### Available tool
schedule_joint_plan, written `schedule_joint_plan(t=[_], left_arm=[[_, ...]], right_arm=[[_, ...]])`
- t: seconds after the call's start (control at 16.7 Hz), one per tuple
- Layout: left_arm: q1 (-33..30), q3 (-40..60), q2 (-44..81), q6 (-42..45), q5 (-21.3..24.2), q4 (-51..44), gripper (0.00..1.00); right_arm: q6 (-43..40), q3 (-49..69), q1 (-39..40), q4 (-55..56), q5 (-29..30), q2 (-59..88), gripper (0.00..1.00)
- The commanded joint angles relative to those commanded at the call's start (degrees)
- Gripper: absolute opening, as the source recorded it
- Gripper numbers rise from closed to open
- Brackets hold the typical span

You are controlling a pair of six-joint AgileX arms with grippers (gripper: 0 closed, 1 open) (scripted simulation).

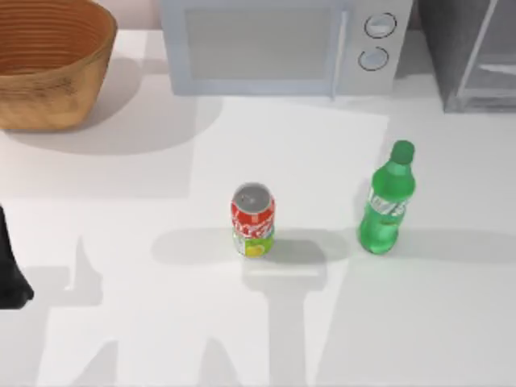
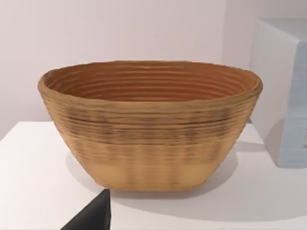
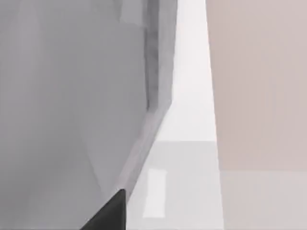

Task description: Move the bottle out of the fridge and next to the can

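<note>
Top view showed you the bottle (image 1: 388,201) upright on the table (image 1: 121,290), outside the fridge (image 1: 472,52) and right of the can (image 1: 253,219), a gap between them. Your left arm (image 1: 11,270) sat at the table's left edge, facing the wicker basket (image 2: 149,127); whether either arm's fingers were released or clenched, you couldn't tell.

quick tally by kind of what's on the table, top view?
Drink containers: 2, the bottle and the can
Appliances: 2, the fridge and the microwave
Baskets: 1, the woven basket
Total: 5
</note>
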Motion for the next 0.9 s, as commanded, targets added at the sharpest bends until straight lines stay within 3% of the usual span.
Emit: schedule_joint_plan(t=[0.6, 0.9], left_arm=[[0.0, 0.0, 0.0, 0.0, 0.0, 0.0, 1.00], [0.0, 0.0, 0.0, 0.0, 0.0, 0.0, 1.00]], right_arm=[[25.3, -12.2, 38.9, 14.6, 29.4, -8.5, 1.00], [31.4, -15.4, 46.3, 18.2, 36.5, -11.1, 1.00]])
